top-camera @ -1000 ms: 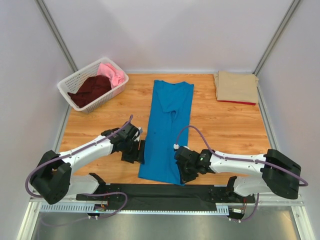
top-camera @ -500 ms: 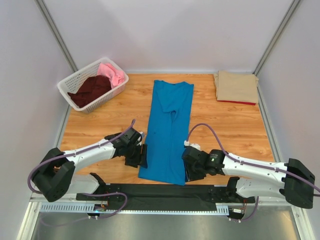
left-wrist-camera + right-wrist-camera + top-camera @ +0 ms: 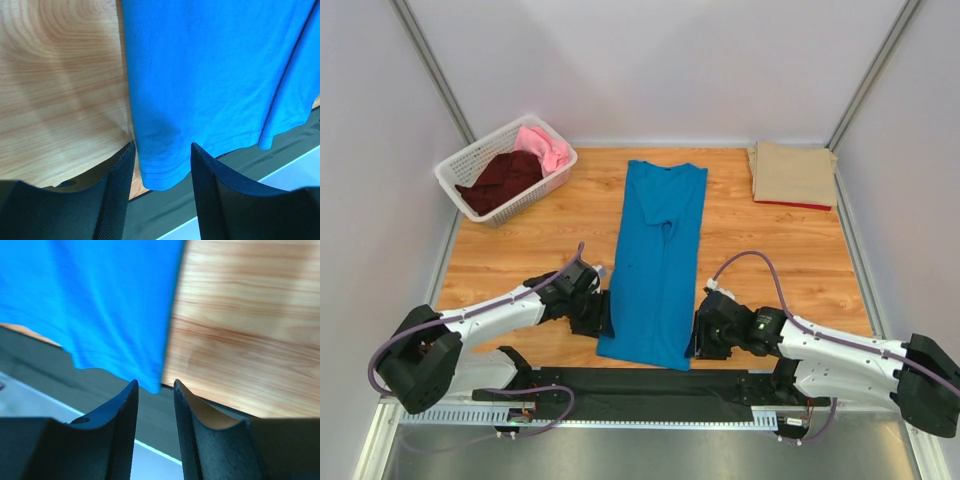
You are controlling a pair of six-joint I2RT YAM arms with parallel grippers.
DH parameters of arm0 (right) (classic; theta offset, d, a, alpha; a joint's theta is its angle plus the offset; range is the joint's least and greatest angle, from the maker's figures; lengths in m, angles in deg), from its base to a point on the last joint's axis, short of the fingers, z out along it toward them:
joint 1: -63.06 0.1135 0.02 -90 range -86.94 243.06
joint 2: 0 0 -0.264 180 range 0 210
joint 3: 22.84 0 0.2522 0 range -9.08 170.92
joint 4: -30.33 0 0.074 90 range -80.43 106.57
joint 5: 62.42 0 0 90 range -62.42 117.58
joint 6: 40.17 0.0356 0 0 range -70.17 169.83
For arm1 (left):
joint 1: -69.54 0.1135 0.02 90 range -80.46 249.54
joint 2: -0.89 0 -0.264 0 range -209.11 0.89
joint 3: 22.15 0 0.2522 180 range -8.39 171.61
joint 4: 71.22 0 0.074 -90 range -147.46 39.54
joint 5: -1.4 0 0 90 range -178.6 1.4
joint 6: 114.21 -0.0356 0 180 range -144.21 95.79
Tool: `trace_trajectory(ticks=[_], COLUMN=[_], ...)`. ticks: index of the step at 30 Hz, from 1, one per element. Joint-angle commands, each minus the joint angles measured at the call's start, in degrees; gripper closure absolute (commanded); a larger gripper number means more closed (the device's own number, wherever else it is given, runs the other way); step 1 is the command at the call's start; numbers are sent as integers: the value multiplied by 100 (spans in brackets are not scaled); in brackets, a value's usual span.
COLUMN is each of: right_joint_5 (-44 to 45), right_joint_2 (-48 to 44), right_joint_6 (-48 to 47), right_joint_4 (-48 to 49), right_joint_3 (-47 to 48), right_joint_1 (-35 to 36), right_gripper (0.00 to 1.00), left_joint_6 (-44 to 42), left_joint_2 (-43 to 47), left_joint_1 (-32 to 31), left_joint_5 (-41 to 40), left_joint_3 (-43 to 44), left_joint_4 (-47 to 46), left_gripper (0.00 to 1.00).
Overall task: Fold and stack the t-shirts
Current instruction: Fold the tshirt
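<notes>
Bright blue cloth, the blue t-shirt, lies flat as a long narrow strip down the middle of the wooden counter, collar end far, hem at the near edge and partly over the dark strip there; the left pincer sits low at the hem's left corner, its jaws apart with that corner between them and not clamped; the right pincer sits at the hem's right corner, jaws parted by a narrow gap, the corner's tip just at the gap, nothing gripped; at the far right corner the tan t-shirt lies folded on top of the red t-shirt, only a thin red edge showing; at the far left the white lattice basket holds the dark maroon t-shirt and the pink t-shirt, both crumpled.
</notes>
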Motion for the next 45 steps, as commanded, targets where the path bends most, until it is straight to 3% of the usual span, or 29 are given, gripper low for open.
trace_trajectory(ticks=[1,10,15,27,32,38,39,42,45], right_joint_5=[-121,-113,-87,-288,-183,-121,-121,-25,80], right_joint_2=[-191,-139,-25,327,511,749,714,574,328], right_joint_6=[305,604,508,534,578,569,569,543,534], right_joint_4=[522,593,488,663,514,382,329,127,-84], right_joint_3=[-23,-375,-367,-393,-261,-208,-208,-191,-182], right_joint_1=[-16,-7,-7,19,124,142,151,160,160], right_gripper=[64,61,61,63,64,82,90,98,100], left_joint_6=[-5,12,153,303,232,83,92,188,276], left_joint_2=[94,217,428,516,595,717,761,867,929], left_joint_1=[-47,-56,-56,-65,-82,-82,-108,-143,-170], left_joint_5=[-138,-200,28,415,223,-15,-50,-129,-173], left_joint_3=[-115,-176,-440,-678,-608,-423,-423,-493,-572], left_joint_4=[234,542,217,-153,189,620,630,630,604], left_gripper=[44,44,44,64,64,47,46,45,46])
